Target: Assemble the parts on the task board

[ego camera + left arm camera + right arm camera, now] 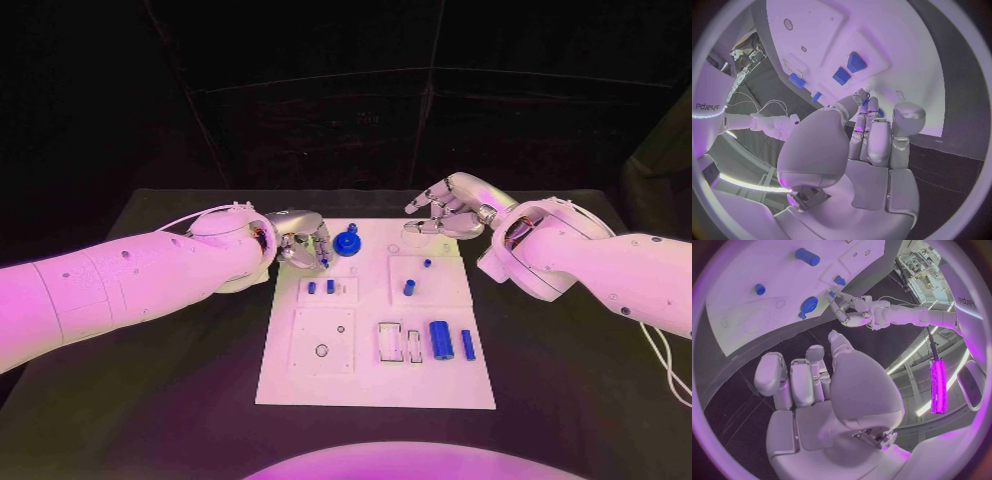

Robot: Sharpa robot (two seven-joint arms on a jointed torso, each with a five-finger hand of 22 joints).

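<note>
The white task board lies mid-table. My left hand hovers over the board's far left corner, beside a round blue part. Its fingertips are drawn together and pinch a small blue part. My right hand floats over the far right corner, fingers apart and holding nothing. Two small blue pegs stand in the left block and two more in the right block. Two blue cylinders lie near the front right, beside rectangular slots.
A small ring sits on the front left panel of the board. Black table surrounds the board on all sides, with open room at the front and on both flanks.
</note>
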